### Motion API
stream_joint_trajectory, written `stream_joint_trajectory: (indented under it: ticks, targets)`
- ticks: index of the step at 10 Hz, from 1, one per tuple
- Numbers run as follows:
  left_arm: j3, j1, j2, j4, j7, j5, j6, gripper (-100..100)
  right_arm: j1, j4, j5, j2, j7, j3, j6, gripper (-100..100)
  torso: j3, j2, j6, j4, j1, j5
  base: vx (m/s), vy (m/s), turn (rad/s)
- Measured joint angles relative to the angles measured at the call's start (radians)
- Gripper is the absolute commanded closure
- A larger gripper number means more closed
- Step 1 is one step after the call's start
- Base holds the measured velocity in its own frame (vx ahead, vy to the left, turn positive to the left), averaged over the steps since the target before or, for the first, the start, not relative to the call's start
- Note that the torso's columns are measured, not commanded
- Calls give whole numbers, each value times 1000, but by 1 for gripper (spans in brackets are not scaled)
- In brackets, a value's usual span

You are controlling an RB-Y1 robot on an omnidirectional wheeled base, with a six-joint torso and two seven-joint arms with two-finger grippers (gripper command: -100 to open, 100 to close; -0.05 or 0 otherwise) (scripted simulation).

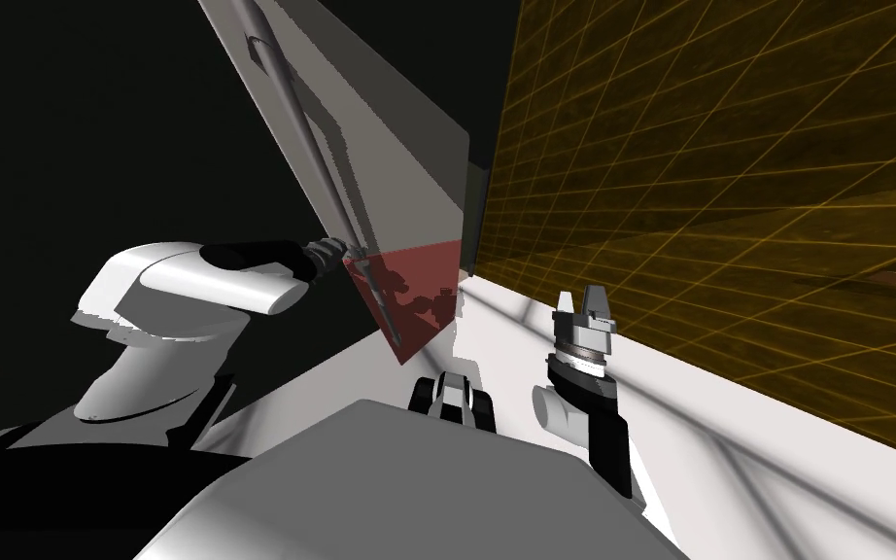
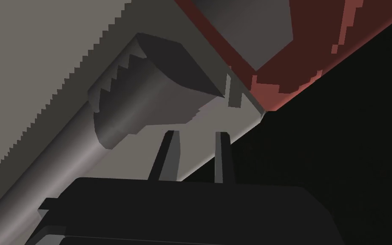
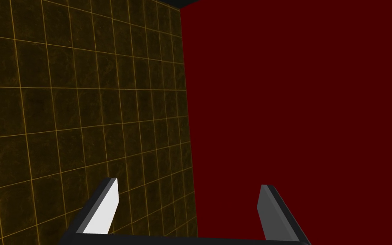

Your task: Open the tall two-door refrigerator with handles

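Left hand (image 2: pixel 195 135), fingers nearly together, sits just beside the refrigerator handle (image 2: pixel 140 102).

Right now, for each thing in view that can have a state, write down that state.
Refrigerator door: cannot tell whether shut or ajar.
Door handle: left end effector close beside one end of it.
Left end effector: at the handle, grip unclear.
Right end effector: open, empty, raised near the tiled wall.
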Motion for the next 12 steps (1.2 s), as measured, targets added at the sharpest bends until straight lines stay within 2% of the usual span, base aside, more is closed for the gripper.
stream_joint_trajectory:
  ticks: [3,5,7,9,11,12]
  targets:
    - [30,-24,58,1,-7,31,31,-100,0,0,0,0,0,0,0,0,2,0,-1,-3,-7,1,-26,25,-73]
    - [31,-44,96,-2,-5,44,55,-100,0,0,0,0,0,0,0,0,2,1,-3,-4,-3,3,-20,11,-82]
    - [52,-60,146,-9,-11,75,90,-100,0,0,0,0,0,0,0,0,3,2,-3,-4,0,5,-26,13,-93]
    - [70,-63,174,-21,-18,95,113,-100,0,0,0,0,0,0,0,0,4,4,-5,-2,1,5,-15,13,-37]
    - [69,-79,210,-32,-18,107,135,-100,0,0,0,0,0,0,0,0,5,5,-3,-2,-1,3,-16,14,-25]
    - [69,-79,212,-33,-17,109,139,-100,0,0,0,0,0,0,0,0,6,5,-6,-2,-1,5,-9,6,21]
